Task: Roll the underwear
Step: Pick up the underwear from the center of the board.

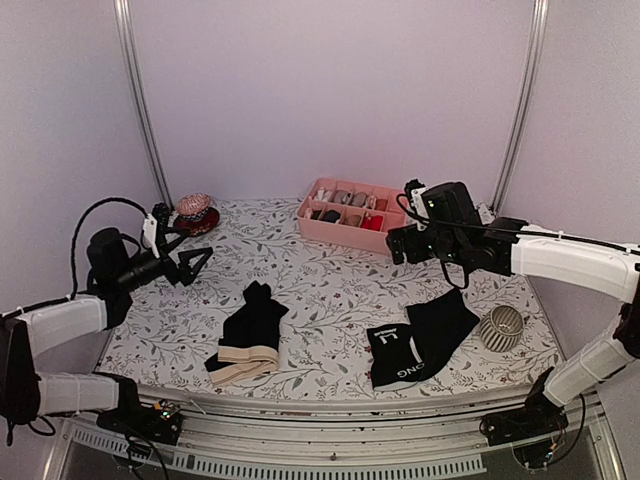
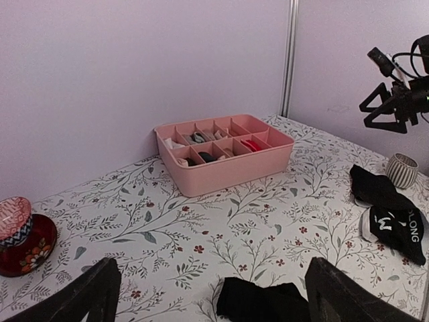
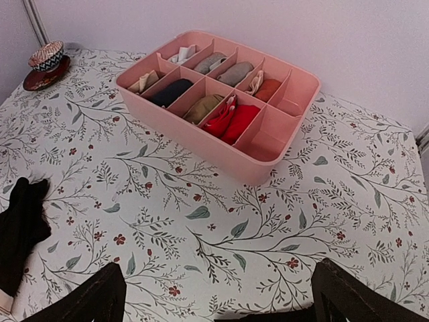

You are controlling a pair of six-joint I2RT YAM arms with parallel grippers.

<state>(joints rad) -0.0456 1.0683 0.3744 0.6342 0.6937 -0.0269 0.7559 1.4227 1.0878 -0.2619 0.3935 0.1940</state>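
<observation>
Fabric rolls [image 3: 228, 115] fill several pink tray [image 3: 201, 144] compartments; left tool [image 2: 213, 268] and right tool [image 3: 220, 272] gape empty.

Overhead; both wrists toward pink tray [image 3: 191, 134]

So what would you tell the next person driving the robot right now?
Left hand: open, empty, held up on the left side.
Right hand: open, empty, held up near the pink tray.
Beige-waistband briefs: lying unrolled, front left.
Lettered briefs: lying unrolled, front right.
Done: nothing rolled yet.
Left: roll both pairs.
</observation>
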